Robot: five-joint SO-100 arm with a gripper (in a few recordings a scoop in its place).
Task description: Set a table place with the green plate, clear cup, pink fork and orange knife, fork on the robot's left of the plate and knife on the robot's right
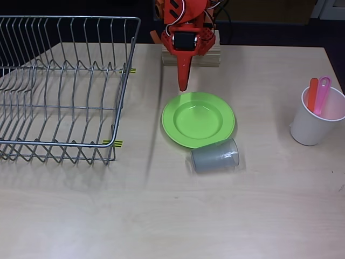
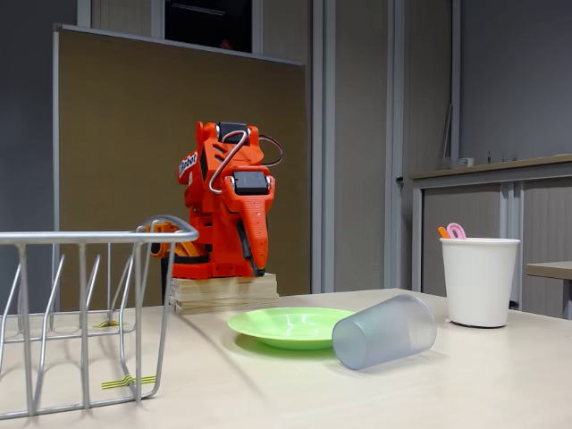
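A green plate (image 1: 198, 118) (image 2: 290, 325) lies flat in the middle of the table. The clear cup (image 1: 215, 156) (image 2: 384, 332) lies on its side against the plate's near rim. The pink fork (image 1: 322, 94) (image 2: 457, 231) and orange knife (image 1: 312, 94) (image 2: 441, 232) stand handles-up in a white cup (image 1: 315, 116) (image 2: 479, 280) at the right. My orange gripper (image 1: 183, 83) (image 2: 259, 259) hangs folded at the arm's base, pointing down just behind the plate's far rim, shut and holding nothing.
A wire dish rack (image 1: 59, 86) (image 2: 80, 313) takes up the table's left side. The arm stands on a wooden block (image 1: 190, 55) (image 2: 223, 291) at the far edge. Bare tabletop stretches in front of the plate and cup.
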